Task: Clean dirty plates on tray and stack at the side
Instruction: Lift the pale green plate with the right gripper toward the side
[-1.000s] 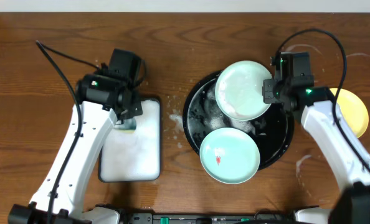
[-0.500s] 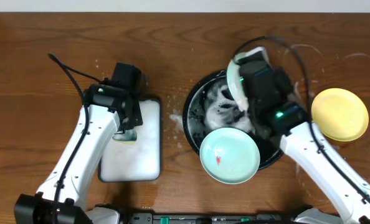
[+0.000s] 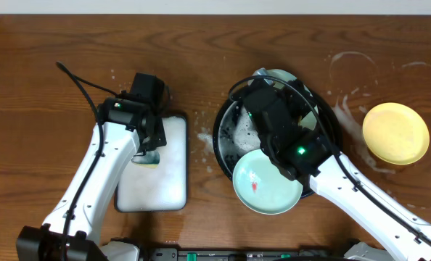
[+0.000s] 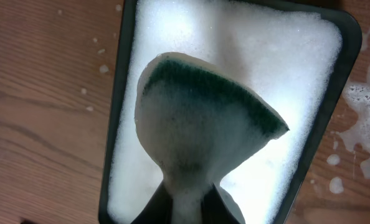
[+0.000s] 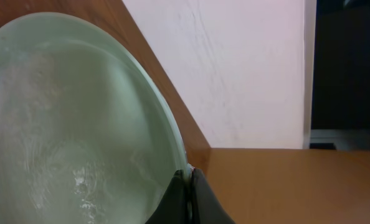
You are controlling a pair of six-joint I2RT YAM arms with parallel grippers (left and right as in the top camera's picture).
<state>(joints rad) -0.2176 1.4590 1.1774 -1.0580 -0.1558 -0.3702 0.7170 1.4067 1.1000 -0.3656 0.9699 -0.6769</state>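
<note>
Your right claw [image 5: 189,182] is pinched narrow on the rim of a green plate [image 5: 79,130]. The fingers are closed down to just the plate's thickness (the wrist cam shows the edge wedged btwn them). The plate stands up out of the claw, tilted, its face wet and streaky. From overhead, claw + plate sit over the far half of the black basin [image 3: 220,134], which is sudsy inside. I can't tell if the plate's lower edge touches the basin.

Behind that claw, toward the arm's base and partly under the forearm, the second green plate [image 3: 260,194] lies across the basin's near rim, with its red smear [image 3: 254,185] facing up. Well off to the claw's right, outside the basin, the yellow plate [image 3: 395,133] rests alone on the table [image 3: 48,87].

Your left claw [image 4: 186,198] is closed tight on a sponge [image 4: 200,124]. It squeezes the lower end so the rest fans out ahead of the fingers, w/ the green scrub side showing at the far edge. Directly beneath the claw is the foam tray [image 4: 119,124] (white foam fills it edge to edge). I can't tell from this angle whether the sponge touches the foam. Right of that claw, foam blobs [image 4: 359,112] lie on the wood beside the tray.
</note>
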